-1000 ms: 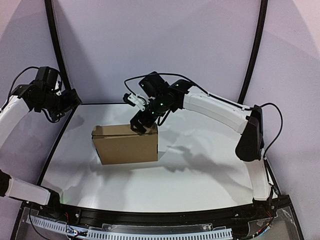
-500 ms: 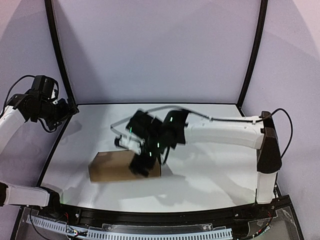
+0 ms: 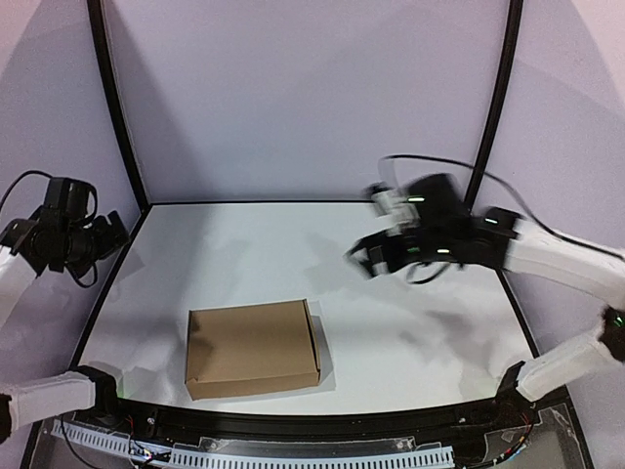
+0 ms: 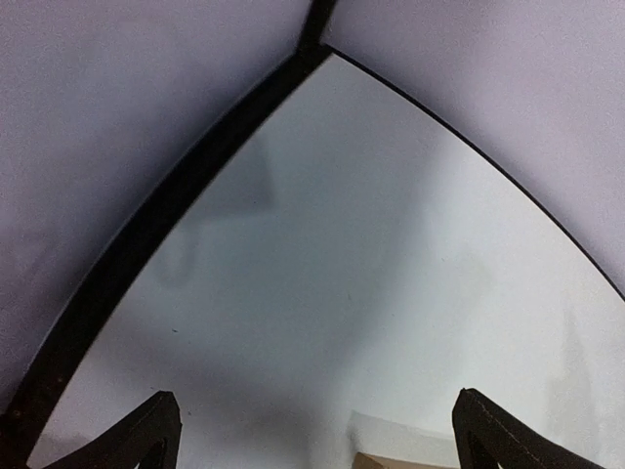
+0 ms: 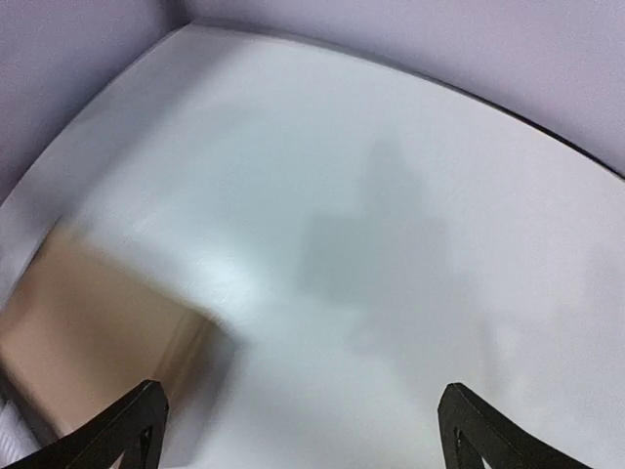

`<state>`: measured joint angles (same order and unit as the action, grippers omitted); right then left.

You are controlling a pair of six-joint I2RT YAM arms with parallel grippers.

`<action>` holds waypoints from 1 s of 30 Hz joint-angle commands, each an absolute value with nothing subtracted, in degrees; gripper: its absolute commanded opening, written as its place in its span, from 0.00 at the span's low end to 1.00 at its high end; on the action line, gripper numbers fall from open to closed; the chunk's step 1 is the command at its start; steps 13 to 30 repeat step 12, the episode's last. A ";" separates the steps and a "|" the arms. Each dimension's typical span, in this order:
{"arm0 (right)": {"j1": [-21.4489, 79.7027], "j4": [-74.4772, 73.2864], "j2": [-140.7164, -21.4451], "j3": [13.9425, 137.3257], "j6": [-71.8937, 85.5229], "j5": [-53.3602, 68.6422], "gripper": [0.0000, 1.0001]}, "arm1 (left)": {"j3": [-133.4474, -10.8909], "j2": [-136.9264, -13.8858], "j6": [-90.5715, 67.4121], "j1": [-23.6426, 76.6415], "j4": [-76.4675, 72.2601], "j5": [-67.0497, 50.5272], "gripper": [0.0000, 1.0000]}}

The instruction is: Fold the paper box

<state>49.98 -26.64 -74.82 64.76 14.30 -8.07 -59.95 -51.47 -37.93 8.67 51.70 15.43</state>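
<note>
The paper box is a closed brown cardboard box lying flat on the white table near the front edge, left of centre. It shows blurred at the lower left of the right wrist view, and only a corner of it shows at the bottom of the left wrist view. My right gripper is open and empty, raised above the table to the right of the box and blurred by motion. My left gripper is open and empty, held at the far left beyond the table edge.
The white table has a black rim, and black frame posts stand at the back corners in front of pale purple walls. The right arm's white links span the right side.
The right gripper pushed the upright box down toward the front, let it go, and swung away right. The box now lies flat. The left arm drew back slightly to the left.
</note>
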 commanded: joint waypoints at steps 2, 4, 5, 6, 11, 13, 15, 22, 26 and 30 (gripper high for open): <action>33.34 -17.18 -51.12 43.31 23.62 -19.39 0.98 | -57.01 -44.61 -39.29 8.13 49.59 29.26 0.99; 32.40 -17.44 -41.55 39.32 22.97 -24.59 0.98 | -56.44 -43.13 -39.04 8.16 49.59 31.26 0.99; 32.42 -18.16 -38.77 38.32 22.93 -26.13 0.98 | -56.30 -42.52 -38.78 8.16 49.52 31.59 0.99; 32.43 -19.14 -35.26 37.57 23.21 -26.98 0.98 | -56.05 -41.71 -38.63 8.12 49.44 32.01 0.99; 32.32 -27.82 -28.77 38.50 23.42 -27.75 0.98 | -55.57 -40.28 -38.44 8.14 49.99 33.39 0.99; 32.32 -29.44 -29.28 39.28 23.74 -27.55 0.98 | -55.49 -40.29 -38.47 8.15 50.11 33.44 0.99; 32.32 -29.44 -29.28 39.28 23.74 -27.55 0.98 | -55.49 -40.29 -38.47 8.15 50.11 33.44 0.99; 32.32 -29.44 -29.28 39.28 23.74 -27.55 0.98 | -55.49 -40.29 -38.47 8.15 50.11 33.44 0.99; 32.32 -29.44 -29.28 39.28 23.74 -27.55 0.98 | -55.49 -40.29 -38.47 8.15 50.11 33.44 0.99; 32.32 -29.44 -29.28 39.28 23.74 -27.55 0.98 | -55.49 -40.29 -38.47 8.15 50.11 33.44 0.99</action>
